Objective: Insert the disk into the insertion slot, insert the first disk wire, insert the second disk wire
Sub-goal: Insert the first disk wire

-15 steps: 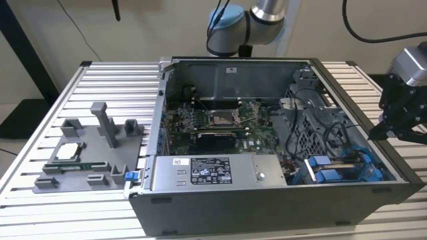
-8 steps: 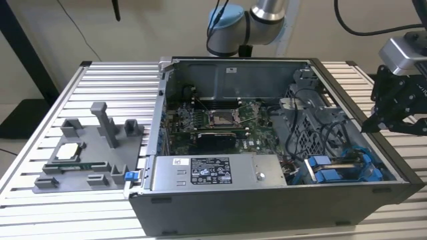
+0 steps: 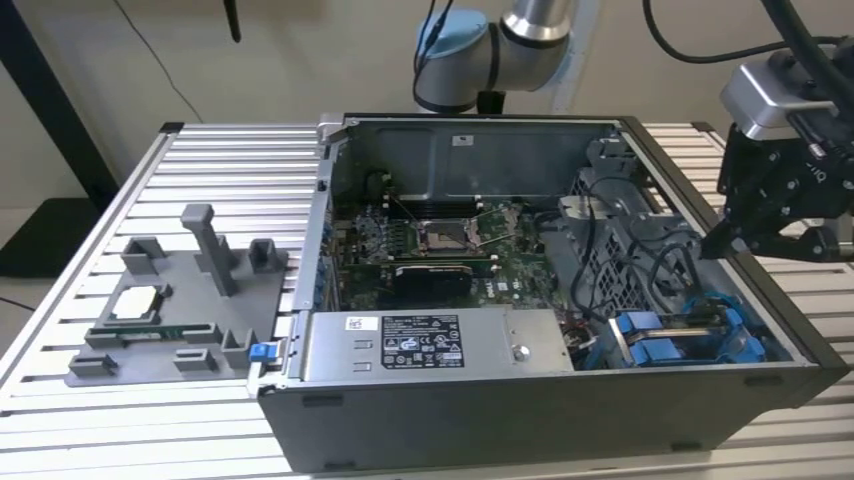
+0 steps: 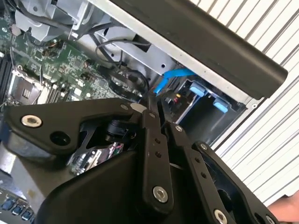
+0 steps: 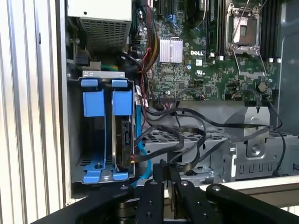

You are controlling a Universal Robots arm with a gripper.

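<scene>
Your gripper (image 5: pixel 163 170) hangs above the computer case (image 3: pixel 534 420), fingers pressed together on nothing, just over the black cables (image 5: pixel 187 135) beside the insertion slot (image 5: pixel 77 135). The disk (image 5: pixel 125 140) sits on edge inside that slot between its blue carriers (image 5: pixel 93 102), so it looks already seated.

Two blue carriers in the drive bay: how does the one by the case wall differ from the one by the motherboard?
The wall-side carrier frames open space, the perforated floor showing through; the motherboard-side carrier holds a dark drive. Black cables touch the motherboard-side carrier, not the wall-side carrier. Both are bright blue, side by side.
</scene>
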